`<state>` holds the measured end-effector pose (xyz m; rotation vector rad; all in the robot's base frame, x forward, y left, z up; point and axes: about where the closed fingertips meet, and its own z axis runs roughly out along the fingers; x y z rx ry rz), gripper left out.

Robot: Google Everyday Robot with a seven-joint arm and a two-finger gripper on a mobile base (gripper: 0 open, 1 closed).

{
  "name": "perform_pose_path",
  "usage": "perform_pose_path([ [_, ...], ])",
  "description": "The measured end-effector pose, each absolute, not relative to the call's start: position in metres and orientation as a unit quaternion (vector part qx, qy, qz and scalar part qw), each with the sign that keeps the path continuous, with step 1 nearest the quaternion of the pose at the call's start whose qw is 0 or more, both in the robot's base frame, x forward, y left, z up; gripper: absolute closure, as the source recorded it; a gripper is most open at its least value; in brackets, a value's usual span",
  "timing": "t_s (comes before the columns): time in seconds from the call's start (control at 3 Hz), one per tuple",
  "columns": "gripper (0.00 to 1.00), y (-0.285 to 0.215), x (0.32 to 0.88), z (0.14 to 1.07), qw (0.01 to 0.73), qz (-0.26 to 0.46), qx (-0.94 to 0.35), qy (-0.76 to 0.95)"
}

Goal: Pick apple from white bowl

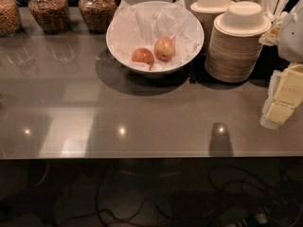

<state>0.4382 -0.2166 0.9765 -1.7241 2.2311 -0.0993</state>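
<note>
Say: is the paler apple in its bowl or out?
In: the small yellowish-pink apple lies inside the glossy white round bowl; claw at far right.

No readable text, label, brand, number or sign was found. Jars [97, 6] at far-left corner of desk [142, 122]: no lettering was made out. Stacked bowls [236, 46] near far-right corner: surfaces were seen plain. Yellow gripper fingers at right edge: any markings were too blurred to be read. Gripper was partly seen within view.
</note>
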Motion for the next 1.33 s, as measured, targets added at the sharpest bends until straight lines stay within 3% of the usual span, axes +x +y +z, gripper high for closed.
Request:
perform_pose_path([
  [0.67,0.0,-0.212,0.445,0.975,0.18,-0.031,-0.6,0.779],
  [1.33,0.0,-0.175,0.517,0.959,0.31,0.008,-0.572,0.76],
])
